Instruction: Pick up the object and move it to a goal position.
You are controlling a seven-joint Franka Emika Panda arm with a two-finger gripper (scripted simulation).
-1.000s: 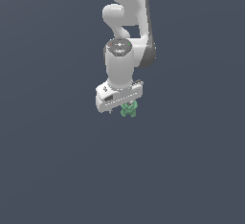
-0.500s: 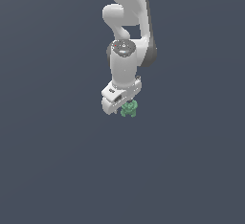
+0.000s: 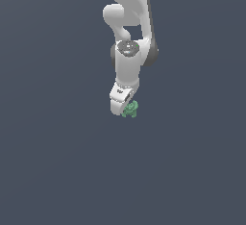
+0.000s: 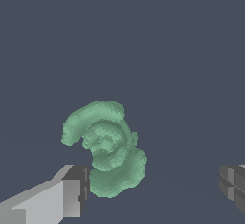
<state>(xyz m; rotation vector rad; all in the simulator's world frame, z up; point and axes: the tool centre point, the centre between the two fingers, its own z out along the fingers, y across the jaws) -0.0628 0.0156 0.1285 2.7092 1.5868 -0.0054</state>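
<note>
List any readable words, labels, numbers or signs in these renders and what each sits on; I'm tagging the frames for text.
No legible text in either view.
A small dark mark on the gripper body in the exterior view: too small and blurred to read.
A round grey-and-green disc on the arm's wrist joint: no readable characters.
The green object and the fingers in the wrist view: no markings.

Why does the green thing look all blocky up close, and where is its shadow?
Wrist view: the green thing has jagged, stepped edges and flat, matte shading with no glare. Exterior view: it is small and soft-edged beside the white end effector, too tiny for detail. Neither view shows a clear cast shadow on the plain dark background; light is even.
</note>
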